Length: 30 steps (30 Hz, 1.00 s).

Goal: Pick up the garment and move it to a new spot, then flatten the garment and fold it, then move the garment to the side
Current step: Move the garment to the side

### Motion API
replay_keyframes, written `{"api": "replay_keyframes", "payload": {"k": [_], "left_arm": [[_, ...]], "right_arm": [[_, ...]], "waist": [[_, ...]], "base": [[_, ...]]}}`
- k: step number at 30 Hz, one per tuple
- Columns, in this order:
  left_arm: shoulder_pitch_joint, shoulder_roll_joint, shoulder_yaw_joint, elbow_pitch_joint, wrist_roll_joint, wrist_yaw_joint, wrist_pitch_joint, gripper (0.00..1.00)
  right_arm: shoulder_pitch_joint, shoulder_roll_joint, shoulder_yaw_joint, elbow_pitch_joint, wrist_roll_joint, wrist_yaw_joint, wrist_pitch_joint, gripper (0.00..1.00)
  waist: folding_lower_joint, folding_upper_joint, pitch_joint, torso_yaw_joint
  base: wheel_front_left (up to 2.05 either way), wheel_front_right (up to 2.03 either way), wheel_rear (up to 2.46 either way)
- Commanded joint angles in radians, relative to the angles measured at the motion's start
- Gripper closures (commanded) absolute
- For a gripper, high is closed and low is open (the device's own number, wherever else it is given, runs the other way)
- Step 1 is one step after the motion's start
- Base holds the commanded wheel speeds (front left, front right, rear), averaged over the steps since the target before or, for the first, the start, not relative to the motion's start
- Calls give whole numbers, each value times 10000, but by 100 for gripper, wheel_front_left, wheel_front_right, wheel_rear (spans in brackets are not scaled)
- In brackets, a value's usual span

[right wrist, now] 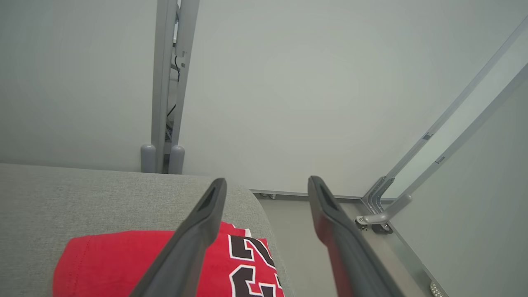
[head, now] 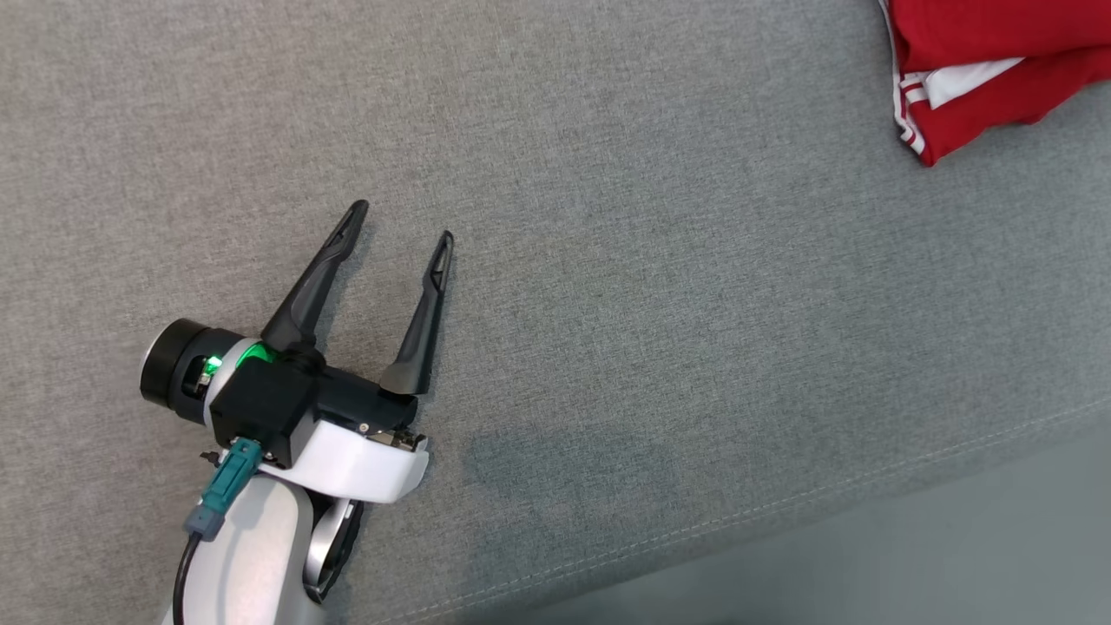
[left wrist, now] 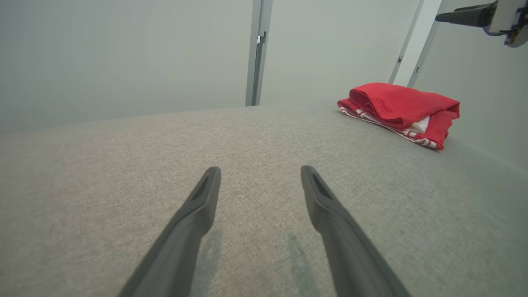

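Red garment (head: 998,35), grey bench (head: 608,217)
White-striped trim, black numerals edged white; the bench weave is finely mottled.

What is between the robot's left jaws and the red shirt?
Nothing visible. Bare grey cushion stretches from the left gripper to the folded red shirt, which lies ahead and to the right, near the cushion's edge.

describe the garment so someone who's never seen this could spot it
Start from the wide grey fabric surface in front of the robot. Near its far right corner lies a folded garment. Its bright red cloth, with white striped trim and black print edged in white, stands out against the plain grey.
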Motion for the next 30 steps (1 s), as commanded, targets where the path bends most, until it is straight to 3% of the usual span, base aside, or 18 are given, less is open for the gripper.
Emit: {"api": "replay_keyframes", "payload": {"k": [1, 7, 13, 22, 30], "left_arm": [[-25, 39, 311, -191, -53, 83, -80, 0], [-13, -155, 317, 59, -305, 212, -202, 0], [116, -362, 414, 320, -623, 449, -250, 0], [540, -550, 681, 314, -963, 837, -256, 0], [1077, -598, 521, 567, -990, 950, -257, 0]], "right_arm": [[657, 254, -172, -542, -202, -2, -113, 0], [2666, 1683, -966, -2879, -1147, -2, -113, 0], [4505, 2555, -1020, -4625, -1007, -2, -114, 0], [7152, 3067, -883, -6896, -366, -2, -114, 0], [9106, 3497, -1173, -8488, -475, -2, -114, 0]], "waist": [[0, 0, -184, -3], [0, 0, -916, 195], [0, 0, -1834, 587], [0, 0, -3223, 1313], [0, 0, -4293, 1707]], "base": [[0, 0, 0], [0, 0, 0], [0, 0, 0], [0, 0, 0], [0, 0, 0]]}}
